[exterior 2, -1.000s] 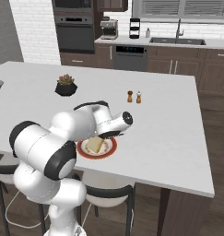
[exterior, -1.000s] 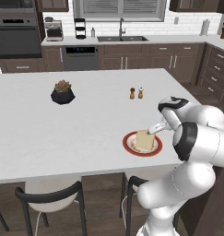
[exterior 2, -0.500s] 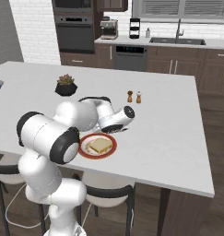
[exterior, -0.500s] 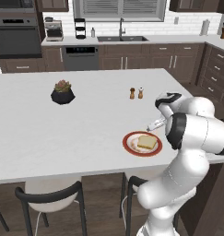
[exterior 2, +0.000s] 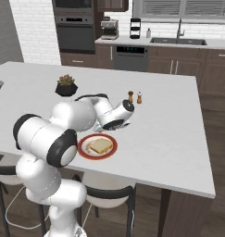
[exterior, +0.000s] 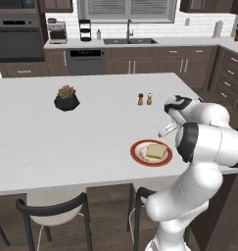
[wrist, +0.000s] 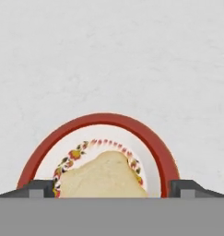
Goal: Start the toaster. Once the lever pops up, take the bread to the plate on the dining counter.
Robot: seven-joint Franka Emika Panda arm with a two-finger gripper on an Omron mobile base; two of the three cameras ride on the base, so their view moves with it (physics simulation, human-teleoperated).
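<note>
One square tan bread (exterior: 156,151) slice lies flat on the round red-rimmed plate (exterior: 138,153); claw (wrist: 111,190) wide open, empty.

Potted plant (exterior: 66,97), two shakers (exterior: 144,99) (side by side)

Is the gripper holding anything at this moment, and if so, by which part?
Nothing is held. The gripper is open above the plate, and the bread lies free on it.

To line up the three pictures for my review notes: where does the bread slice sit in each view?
Left base view: bread lower right of centre, on the plate.
Right base view: bread left of centre, below the arm.
Hand view: bread at bottom centre.
Shared landmark: the plate's red rim encircles it on the dining counter.
</note>
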